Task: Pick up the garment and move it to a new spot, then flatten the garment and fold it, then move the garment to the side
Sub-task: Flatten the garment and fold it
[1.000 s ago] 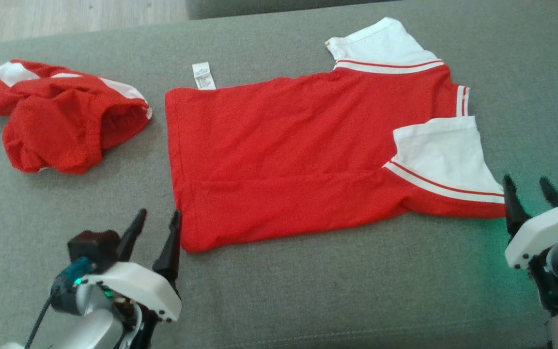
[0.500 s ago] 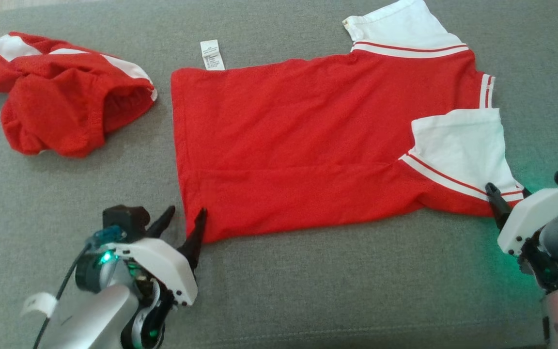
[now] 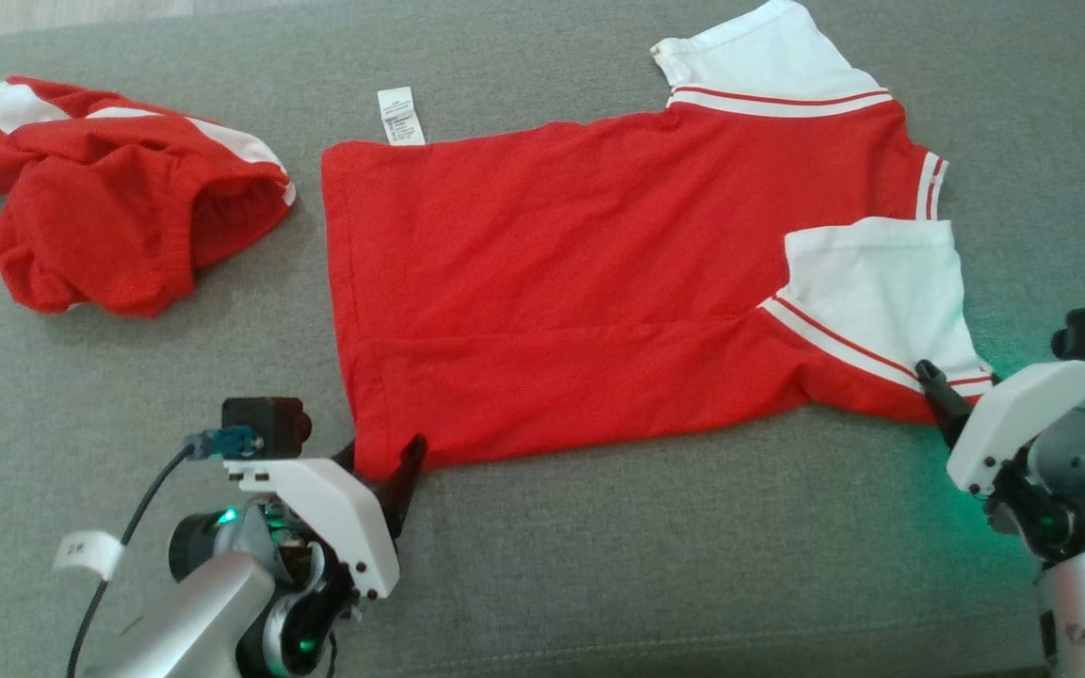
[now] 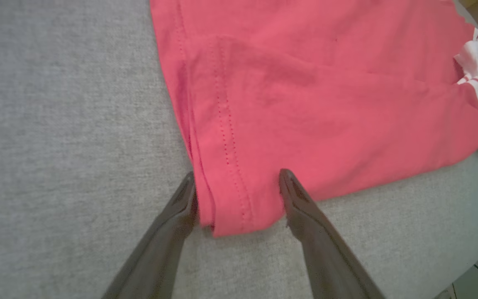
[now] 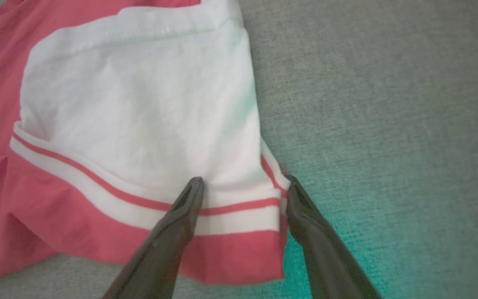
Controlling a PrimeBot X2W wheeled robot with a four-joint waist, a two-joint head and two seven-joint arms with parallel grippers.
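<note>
The garment [image 3: 580, 282], a red shirt with white sleeves, lies on the grey cushion [image 3: 693, 565] with its near side and near sleeve folded over. My left gripper [image 3: 382, 454] is open at its near left hem corner. In the left wrist view the two fingers straddle that corner of the garment [image 4: 305, 104], and my left gripper [image 4: 237, 174] has the hem between its tips. My right gripper [image 3: 952, 384] is open at the near white sleeve [image 3: 872, 282]. In the right wrist view the striped seam of the sleeve [image 5: 139, 104] lies between the tips of my right gripper [image 5: 244, 179].
A second red and white garment [image 3: 109, 226] lies crumpled at the far left of the cushion. A white care label [image 3: 401, 116] sticks out from the shirt's far hem. Wooden floor [image 3: 34, 19] shows beyond the cushion's far left edge.
The head camera has shifted a little. Both grippers have moved forward to the shirt: the left onto the hem corner, the right onto the sleeve seam. Both stay open.
</note>
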